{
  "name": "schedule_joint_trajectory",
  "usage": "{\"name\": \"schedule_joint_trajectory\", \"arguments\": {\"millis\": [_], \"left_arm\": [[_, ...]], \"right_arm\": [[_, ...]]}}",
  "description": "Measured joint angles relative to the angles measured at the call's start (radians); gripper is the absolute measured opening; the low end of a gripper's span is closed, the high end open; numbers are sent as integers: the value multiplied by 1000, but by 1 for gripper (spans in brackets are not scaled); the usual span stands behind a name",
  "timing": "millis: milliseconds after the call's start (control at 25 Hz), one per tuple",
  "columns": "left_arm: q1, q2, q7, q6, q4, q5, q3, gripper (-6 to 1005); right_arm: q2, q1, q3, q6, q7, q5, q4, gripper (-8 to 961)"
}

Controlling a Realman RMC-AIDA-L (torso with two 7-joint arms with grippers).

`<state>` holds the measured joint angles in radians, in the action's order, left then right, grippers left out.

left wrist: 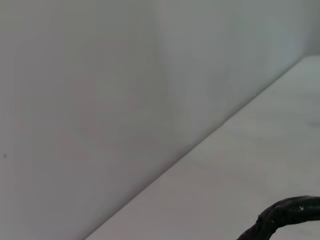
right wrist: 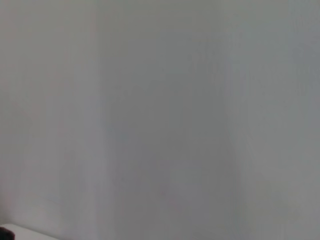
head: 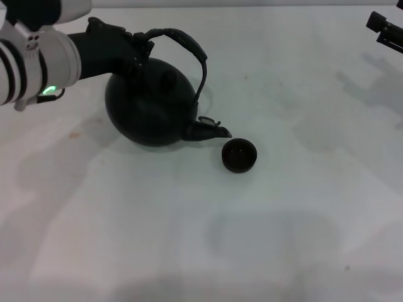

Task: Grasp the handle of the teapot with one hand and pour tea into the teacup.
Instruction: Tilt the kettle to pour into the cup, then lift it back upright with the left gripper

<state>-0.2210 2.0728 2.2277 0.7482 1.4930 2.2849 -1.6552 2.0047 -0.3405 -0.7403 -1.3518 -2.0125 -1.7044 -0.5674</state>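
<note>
Holding the handle (head: 182, 44) near its left end, your left gripper (head: 135, 50) seemingly has jaws clamped; the heavy, rigid teapot (head: 151, 107) tips, spout toward the teacup (head: 239, 155) at four o'clock.

The teapot (head: 150, 104) and the left gripper (head: 135, 47) on its handle (head: 182, 47) block the table's (head: 283, 220) far-left area. The spout (head: 211, 130) points at the teacup (head: 239, 155), leaving only a narrow gap between them. The near half of the table and its right side offer open passage. The right gripper (head: 385, 31) occupies the far-right corner, well apart from both vessels.
</note>
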Motion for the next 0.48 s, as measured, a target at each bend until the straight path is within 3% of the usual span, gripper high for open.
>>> {"name": "schedule_joint_trajectory", "arguments": {"millis": [480], "left_arm": [[-65,1,79,38,18,131,-48,127]], "right_arm": [[-1,-5,1,13,0,1,6,868]]}}
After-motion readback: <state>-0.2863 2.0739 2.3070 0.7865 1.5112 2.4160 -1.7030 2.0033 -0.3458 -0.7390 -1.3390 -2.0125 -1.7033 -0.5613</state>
